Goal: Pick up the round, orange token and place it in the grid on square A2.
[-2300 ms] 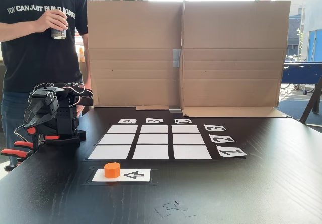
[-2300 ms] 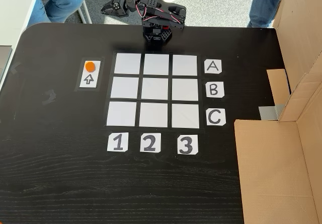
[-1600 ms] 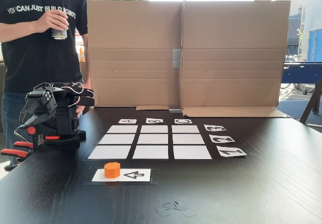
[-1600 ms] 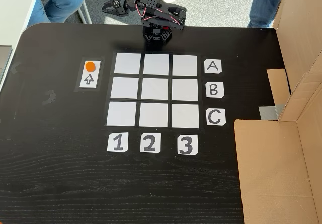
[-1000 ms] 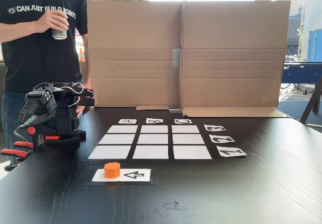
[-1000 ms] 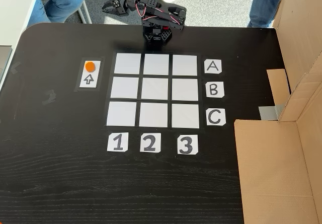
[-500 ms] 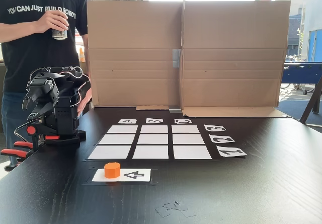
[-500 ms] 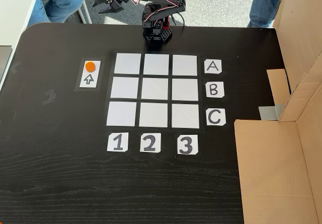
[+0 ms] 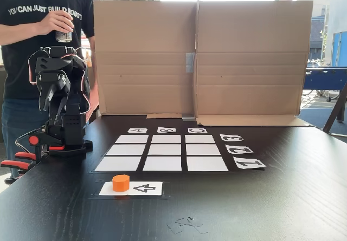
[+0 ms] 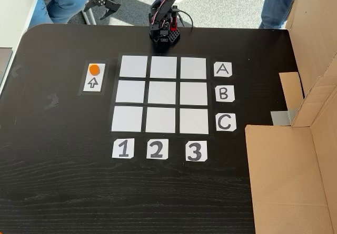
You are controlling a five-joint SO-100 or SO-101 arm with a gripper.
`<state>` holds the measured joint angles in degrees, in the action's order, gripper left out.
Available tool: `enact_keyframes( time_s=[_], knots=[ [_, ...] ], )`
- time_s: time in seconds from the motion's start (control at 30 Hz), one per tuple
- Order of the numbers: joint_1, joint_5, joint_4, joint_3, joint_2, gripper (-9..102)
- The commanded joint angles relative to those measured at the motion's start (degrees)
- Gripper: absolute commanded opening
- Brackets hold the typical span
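Token (image 10: 94, 69) sits on the arrow card (image 10: 93, 82), left of the grid (image 10: 163, 94) in a fixed view; square A2 (image 10: 163, 67) lies bare; gripper (image 10: 98, 6), raised past the table's far edge, hangs spread and empty

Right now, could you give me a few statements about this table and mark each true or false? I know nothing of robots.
1. The orange token lies on the card with the arrow. True.
2. The tool grips the token. False: it hangs open, raised beyond the table edge, far from the token.
3. All nine cells of the grid are bare. True.
4. A token already sits on square A2. False: that cell is bare.
5. The person holds a can. True.
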<state>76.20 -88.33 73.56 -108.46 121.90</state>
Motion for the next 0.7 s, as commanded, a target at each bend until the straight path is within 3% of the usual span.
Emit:
enact_keyframes(
  time_s=[0.0,0.47,0.67],
  knots=[
    [-2.29,0.62,2.2,5.62,-2.9,32],
    [-8.96,0.62,13.8,28.56,-21.36,40],
    [-8.53,0.79,15.03,35.68,-27.86,40]
  ],
)
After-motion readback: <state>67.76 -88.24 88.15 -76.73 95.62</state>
